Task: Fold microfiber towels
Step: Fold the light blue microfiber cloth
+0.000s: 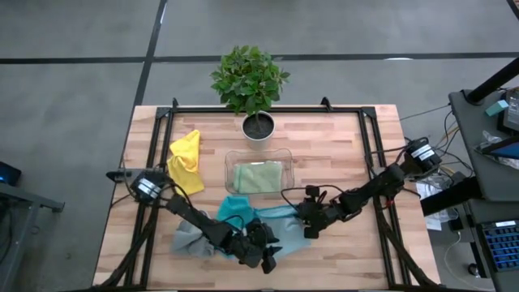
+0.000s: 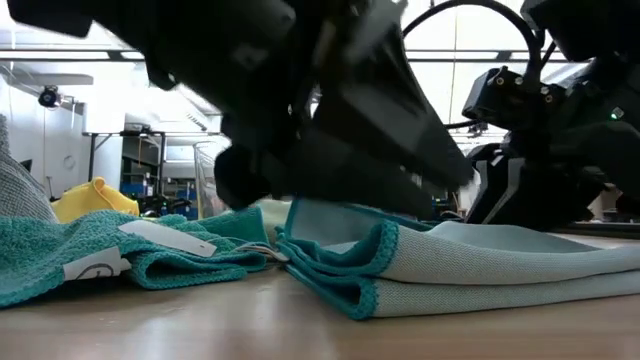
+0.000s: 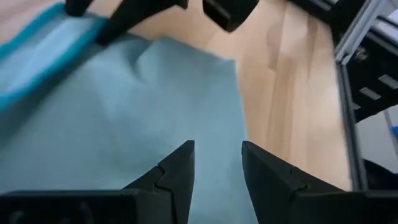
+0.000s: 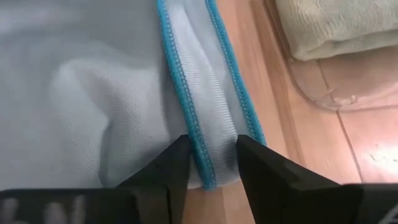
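Note:
The light blue towel [image 1: 276, 214] lies folded on the table near the front middle, its hemmed layers stacked in the low view [image 2: 480, 270]. My left gripper [image 1: 268, 258] is open low over its plain face [image 3: 143, 106]. My right gripper [image 1: 309, 225] is open, with one finger on each side of the towel's bright-blue hemmed edge [image 4: 205, 93]. The teal towel [image 1: 235, 207] lies crumpled beside it, the grey one [image 1: 188, 239] at the front left, and the yellow one [image 1: 186, 161] farther back. The sage green one [image 1: 258, 176] lies folded in the clear tray. My right gripper comes slanting down from the table's right side, and the doubled hem [image 4: 214, 140] runs between its fingers [image 4: 177, 165], along them. I cannot tell whether they touch it. The towel lies flat on the table. My left gripper touches nothing that I can see.
The clear plastic tray [image 1: 229, 159] stands behind the towels at mid-table. A potted plant [image 1: 258, 123] stands at the far edge. A black frame rail [image 1: 369, 154] runs along each side. Bare wood lies at the front right [image 1: 357, 251].

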Robot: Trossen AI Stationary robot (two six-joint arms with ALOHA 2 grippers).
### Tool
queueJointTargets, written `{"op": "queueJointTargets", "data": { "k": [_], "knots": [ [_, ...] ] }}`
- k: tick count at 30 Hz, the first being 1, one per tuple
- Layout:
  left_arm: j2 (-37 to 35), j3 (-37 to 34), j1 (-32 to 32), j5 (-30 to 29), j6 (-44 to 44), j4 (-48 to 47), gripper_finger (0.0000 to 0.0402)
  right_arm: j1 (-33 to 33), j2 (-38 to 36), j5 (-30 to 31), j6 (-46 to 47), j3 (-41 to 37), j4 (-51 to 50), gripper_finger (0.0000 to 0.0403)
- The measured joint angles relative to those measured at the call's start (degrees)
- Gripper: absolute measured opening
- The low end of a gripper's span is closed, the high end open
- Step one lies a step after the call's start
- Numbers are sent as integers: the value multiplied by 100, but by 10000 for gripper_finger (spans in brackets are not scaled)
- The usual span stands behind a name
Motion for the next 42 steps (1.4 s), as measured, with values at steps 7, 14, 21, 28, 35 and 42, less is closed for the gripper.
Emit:
{"op": "queueJointTargets", "data": {
  "k": [7, 14, 21, 28, 35, 42],
  "knots": [
    [257, 133, 4, 520, -245, -80, 118, 0, -46, 28, -25, 4, -37, 33],
    [232, 114, 9, 1155, -517, -320, 118, -14, -344, -29, -8, 16, -144, 13],
    [213, 112, 13, 1514, -500, -467, 118, -162, -587, -112, 446, 113, -510, 13],
    [211, 110, 10, 2018, -498, -483, 118, -513, -567, -775, 773, 133, -713, 13],
    [213, 105, 9, 2262, -497, -492, 118, -598, -584, -983, 782, 138, -680, 13],
    [201, 125, 4, 2303, -402, -500, 118, -631, -607, -1244, 945, 138, -688, 69]
  ]
}}
